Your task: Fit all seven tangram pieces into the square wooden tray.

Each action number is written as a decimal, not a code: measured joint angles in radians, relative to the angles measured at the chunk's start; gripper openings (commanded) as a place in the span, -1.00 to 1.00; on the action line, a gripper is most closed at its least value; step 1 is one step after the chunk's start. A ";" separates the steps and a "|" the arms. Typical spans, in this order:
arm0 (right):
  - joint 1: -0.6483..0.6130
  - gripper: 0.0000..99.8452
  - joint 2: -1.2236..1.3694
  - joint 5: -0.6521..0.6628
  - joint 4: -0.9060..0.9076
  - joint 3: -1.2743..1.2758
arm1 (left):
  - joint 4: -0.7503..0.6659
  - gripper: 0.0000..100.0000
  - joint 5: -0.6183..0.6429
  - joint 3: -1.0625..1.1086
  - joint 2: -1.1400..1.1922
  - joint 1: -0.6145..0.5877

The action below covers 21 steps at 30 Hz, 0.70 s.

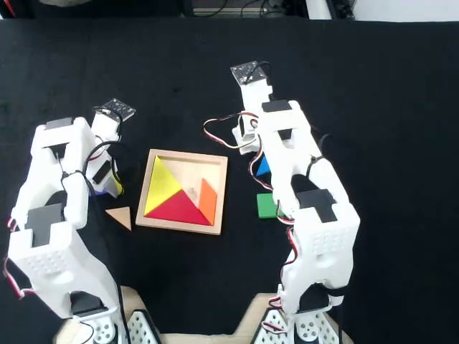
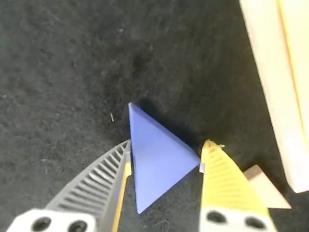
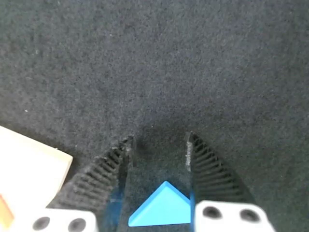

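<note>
Black felt counter (image 1: 373,86), square wooden tray (image 1: 190,155) at centre with three tangram pieces (image 1: 179,208) inside; left gripper (image 2: 167,143) clenched on violet triangle (image 2: 154,159) beside tray; right gripper (image 3: 158,139) spread, straddling blue triangle (image 3: 164,208).

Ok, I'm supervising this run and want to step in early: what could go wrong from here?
The left gripper grips the violet triangle partly by a corner, so it might pivot or slip. The beige triangle lies close beside it and the tray, so it might get nudged.
</note>
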 measured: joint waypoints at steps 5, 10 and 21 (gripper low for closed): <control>0.000 -0.66 0.000 0.000 0.000 0.000 | 0.023 -0.81 0.002 -0.002 -0.044 0.006; 0.000 -0.66 0.000 0.000 0.000 0.000 | 0.052 -0.85 0.002 -0.002 -0.087 0.006; 0.041 -0.66 0.000 0.000 0.000 -0.012 | 0.121 -0.83 0.201 -0.015 -0.258 0.130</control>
